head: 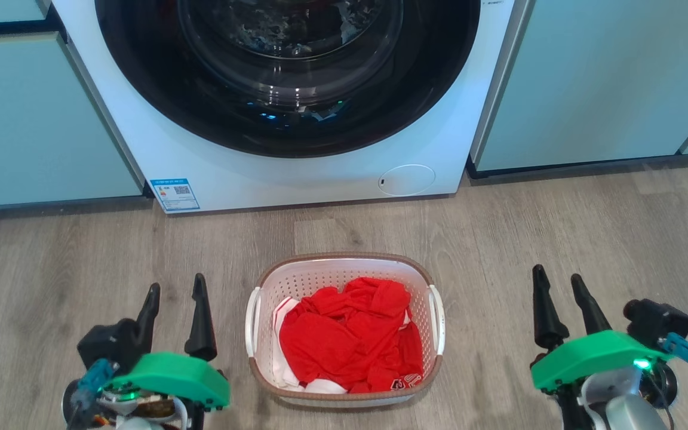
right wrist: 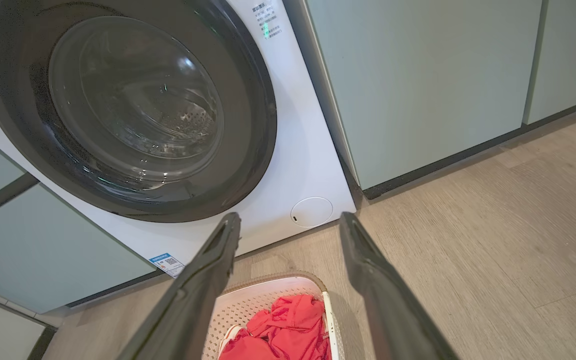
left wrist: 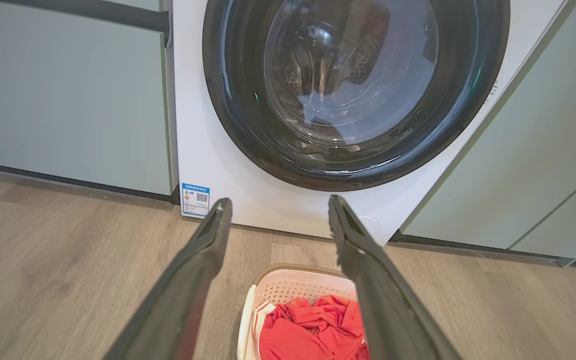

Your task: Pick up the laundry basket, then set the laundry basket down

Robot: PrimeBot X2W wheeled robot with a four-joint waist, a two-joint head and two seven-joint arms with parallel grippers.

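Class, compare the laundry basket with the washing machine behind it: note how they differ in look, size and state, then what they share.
Size: the laundry basket is small; the washing machine is far larger. Look: the basket's walls are perforated under a brown rim; the machine's front is smooth around a dark round door. State: the basket is open-topped with red clothes showing; the machine's door looks shut. Both are mainly white.

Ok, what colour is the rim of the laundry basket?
Brown, with a woven look, around the white laundry basket; clearest in the head view.
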